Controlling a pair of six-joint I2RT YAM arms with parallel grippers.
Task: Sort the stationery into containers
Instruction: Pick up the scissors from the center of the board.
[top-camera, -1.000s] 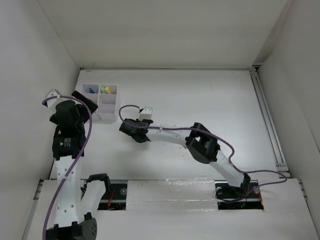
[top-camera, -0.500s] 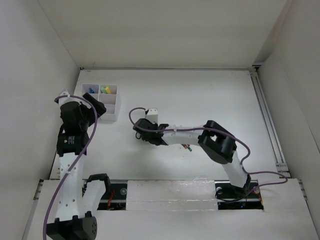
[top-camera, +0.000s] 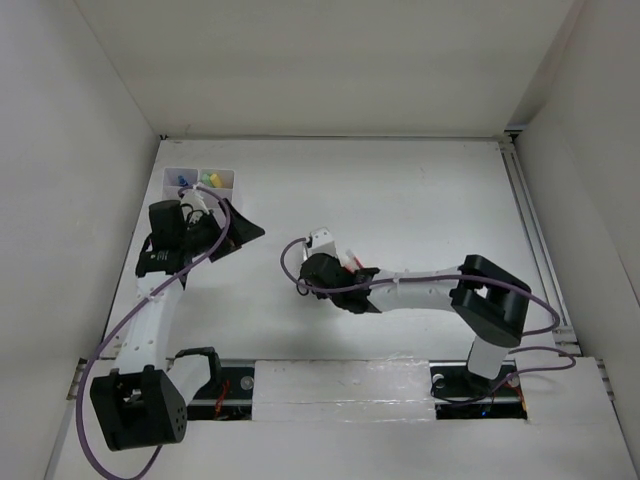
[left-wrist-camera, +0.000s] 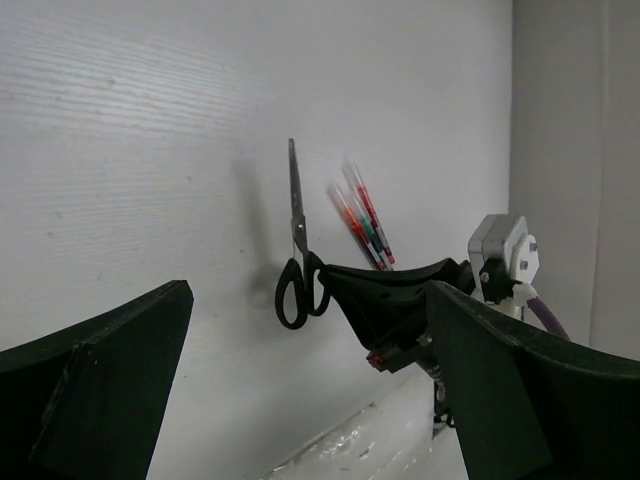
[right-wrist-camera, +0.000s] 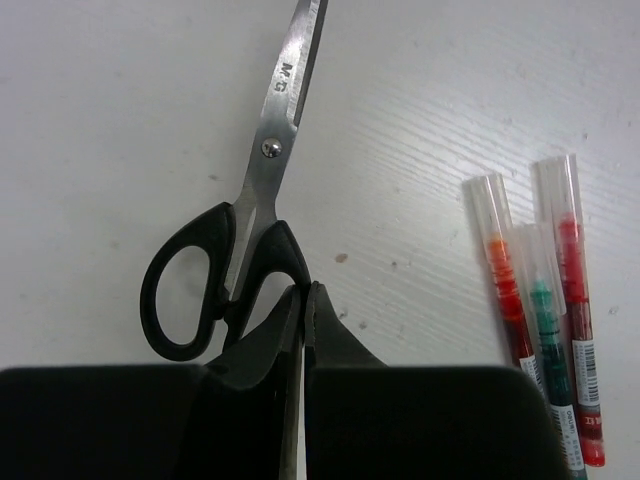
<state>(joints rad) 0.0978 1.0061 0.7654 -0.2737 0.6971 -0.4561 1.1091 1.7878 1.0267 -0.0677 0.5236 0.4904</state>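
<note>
The black-handled scissors (right-wrist-camera: 232, 262) are held just above the white table with the blade pointing away. My right gripper (right-wrist-camera: 303, 290) is shut, and its tips hold the scissors' right handle loop. Three pens (right-wrist-camera: 545, 300), two red and one green, lie side by side to the right. The left wrist view shows the scissors (left-wrist-camera: 297, 270), the pens (left-wrist-camera: 362, 215) and the right gripper (left-wrist-camera: 400, 300) over the handles. My left gripper (left-wrist-camera: 310, 385) is open and empty. From above it (top-camera: 232, 230) hangs beside the white organizer box (top-camera: 222, 172), which holds a blue item (top-camera: 183, 181) and a green highlighter (top-camera: 210, 178).
White walls enclose the table on the left, back and right. A metal rail (top-camera: 535, 240) runs along the right side. The left arm covers the front half of the organizer. The right arm's forearm (top-camera: 420, 290) lies low across the table's middle.
My right gripper has moved from beside the organizer to the right and nearer, onto the scissors' handles. My left arm has swung right, over the front of the organizer.
</note>
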